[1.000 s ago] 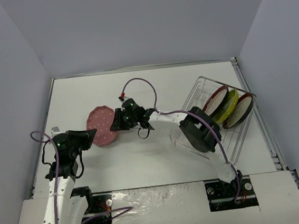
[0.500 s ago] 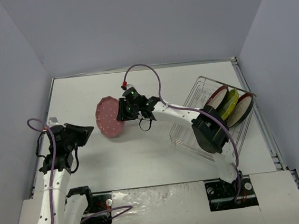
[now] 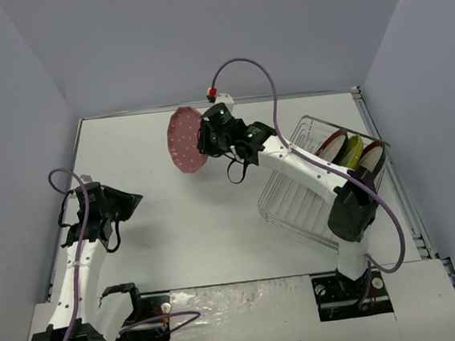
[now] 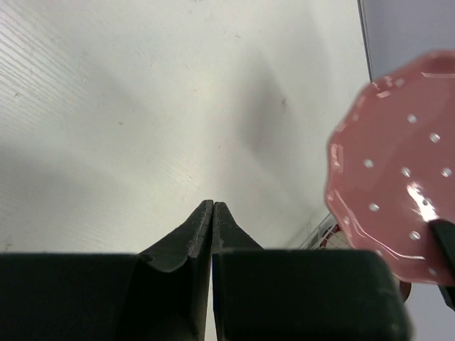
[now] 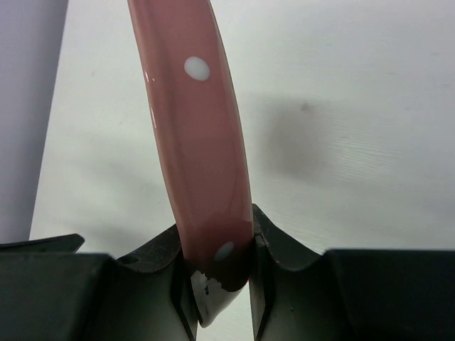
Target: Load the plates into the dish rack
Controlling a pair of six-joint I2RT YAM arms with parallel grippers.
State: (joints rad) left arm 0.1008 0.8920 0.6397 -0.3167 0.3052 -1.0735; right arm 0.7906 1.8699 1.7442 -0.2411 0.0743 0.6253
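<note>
Now our right jaws clamp the pink plate (image 3: 184,141) by its rim, plate rising toward twelve o'clock from them; our left jaws sit together.

I get bright, even light from above on the white bench (image 3: 216,220), with shadows soft and grey. In my left wrist view a small glare streak sits on the pink plate (image 4: 394,177). Up close, the right claw (image 5: 217,264) and plate rim look slightly blurred.

Pink plate (image 4: 387,185) partly off-frame, L wrist view
</note>
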